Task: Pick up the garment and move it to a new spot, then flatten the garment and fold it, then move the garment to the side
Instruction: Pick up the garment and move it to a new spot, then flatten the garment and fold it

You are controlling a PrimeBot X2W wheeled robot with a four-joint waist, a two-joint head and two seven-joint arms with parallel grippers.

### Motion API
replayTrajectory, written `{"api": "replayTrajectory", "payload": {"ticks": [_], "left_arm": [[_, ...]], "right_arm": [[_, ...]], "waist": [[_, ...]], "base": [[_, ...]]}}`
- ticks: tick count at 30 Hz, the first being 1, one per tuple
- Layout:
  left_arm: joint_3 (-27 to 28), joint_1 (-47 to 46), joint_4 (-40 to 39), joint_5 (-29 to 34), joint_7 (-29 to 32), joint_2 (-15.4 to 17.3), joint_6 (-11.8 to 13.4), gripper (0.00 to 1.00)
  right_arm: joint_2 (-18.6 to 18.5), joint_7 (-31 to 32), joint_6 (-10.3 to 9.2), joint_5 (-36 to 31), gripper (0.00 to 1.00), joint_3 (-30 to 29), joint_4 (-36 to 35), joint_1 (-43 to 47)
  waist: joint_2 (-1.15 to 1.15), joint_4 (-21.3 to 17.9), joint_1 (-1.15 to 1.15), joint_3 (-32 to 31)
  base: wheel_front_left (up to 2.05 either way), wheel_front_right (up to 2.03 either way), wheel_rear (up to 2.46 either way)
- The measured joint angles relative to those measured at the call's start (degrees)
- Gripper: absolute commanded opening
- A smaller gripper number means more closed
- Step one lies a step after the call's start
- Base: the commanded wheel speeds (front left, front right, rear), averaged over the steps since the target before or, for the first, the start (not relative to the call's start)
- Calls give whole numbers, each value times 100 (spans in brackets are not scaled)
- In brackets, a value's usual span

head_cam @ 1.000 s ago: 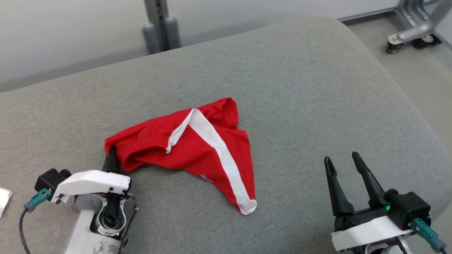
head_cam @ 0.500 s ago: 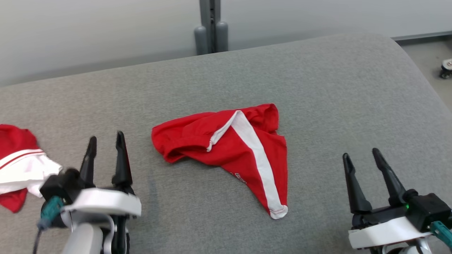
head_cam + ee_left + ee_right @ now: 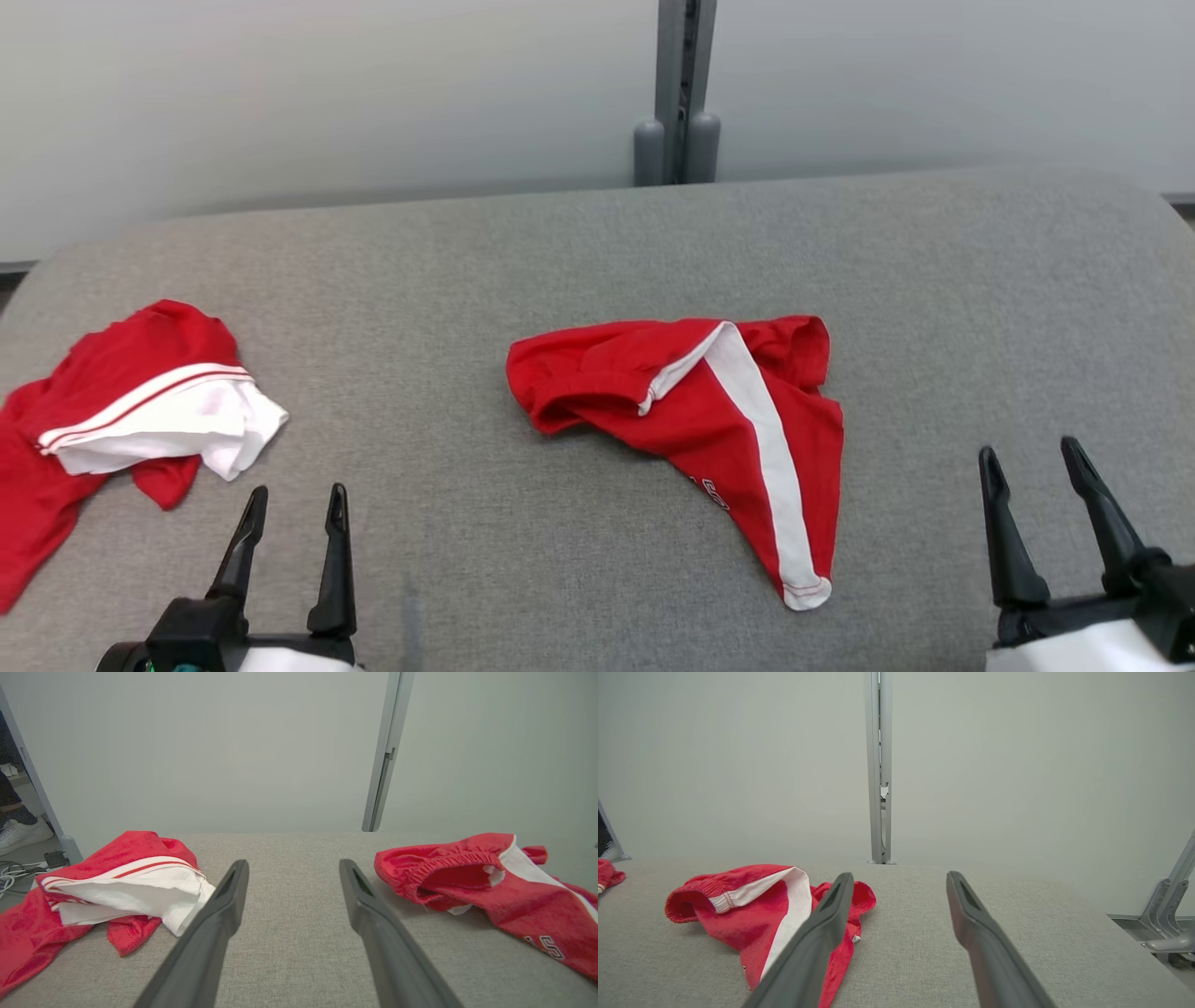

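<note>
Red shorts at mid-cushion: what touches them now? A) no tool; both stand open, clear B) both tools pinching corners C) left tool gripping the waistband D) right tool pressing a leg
A: red shorts lie loose on the cushion; left tool and right tool open, short of them.

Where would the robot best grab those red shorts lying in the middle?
Probably the bunched waistband of the red shorts, coming from the left with the open left gripper: that end stands up in a thick fold, while the striped leg lies flat on the cushion.
</note>
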Motion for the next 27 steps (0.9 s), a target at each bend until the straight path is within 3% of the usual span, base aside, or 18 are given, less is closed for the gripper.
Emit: {"api": "replayTrajectory", "payload": {"ticks": [7, 27], "left_arm": [[253, 233, -89, 215, 0, -46, -190, 100], [471, 314, -37, 259, 0, -68, -323, 100]], "right_arm": [[177, 0, 1, -81, 100, -188, 225, 332], [291, 0, 1, -79, 100, -140, 298, 375]], "waist": [[0, 150, 0, -327], [0, 23, 0, -480]], "base": [[0, 0, 0], [0, 0, 0]]}}
